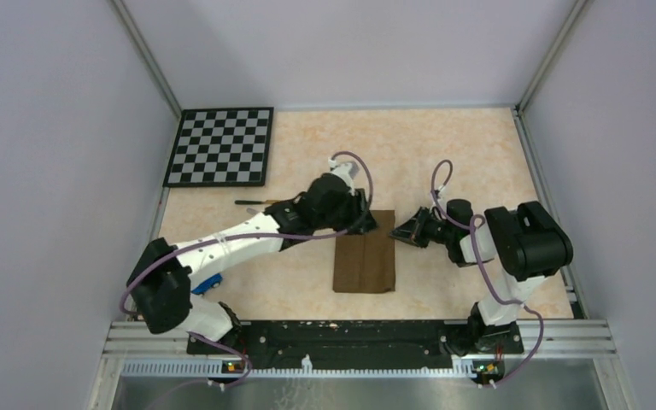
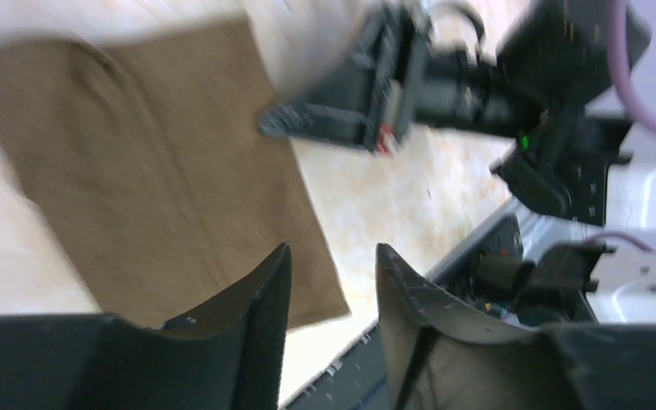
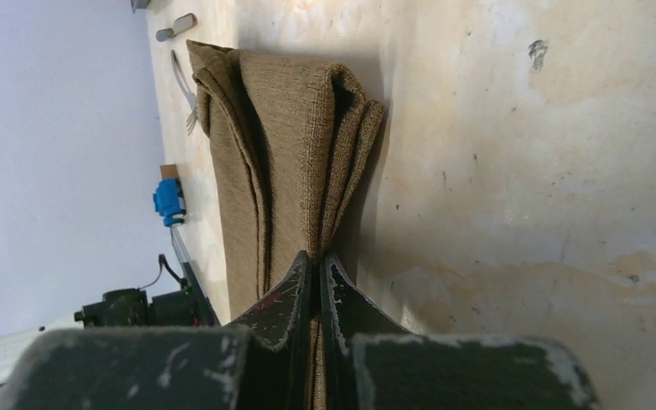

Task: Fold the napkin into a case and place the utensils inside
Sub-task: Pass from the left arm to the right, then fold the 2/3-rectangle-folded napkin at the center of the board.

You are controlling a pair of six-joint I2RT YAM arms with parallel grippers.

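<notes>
The napkin lies folded into a long narrow brown case at the table's middle. My right gripper is shut on the cloth's right edge near its far corner. The right wrist view shows the pads pinching the raised layers. My left gripper hovers over the far end of the case, open and empty, its fingers apart above the cloth. A dark-handled knife-like utensil lies left of the left wrist. A thin grey utensil lies left of the cloth.
The checkerboard sits at the far left corner. A small blue toy car sits near the left arm's base, and it also shows in the right wrist view. A black rail runs along the near edge.
</notes>
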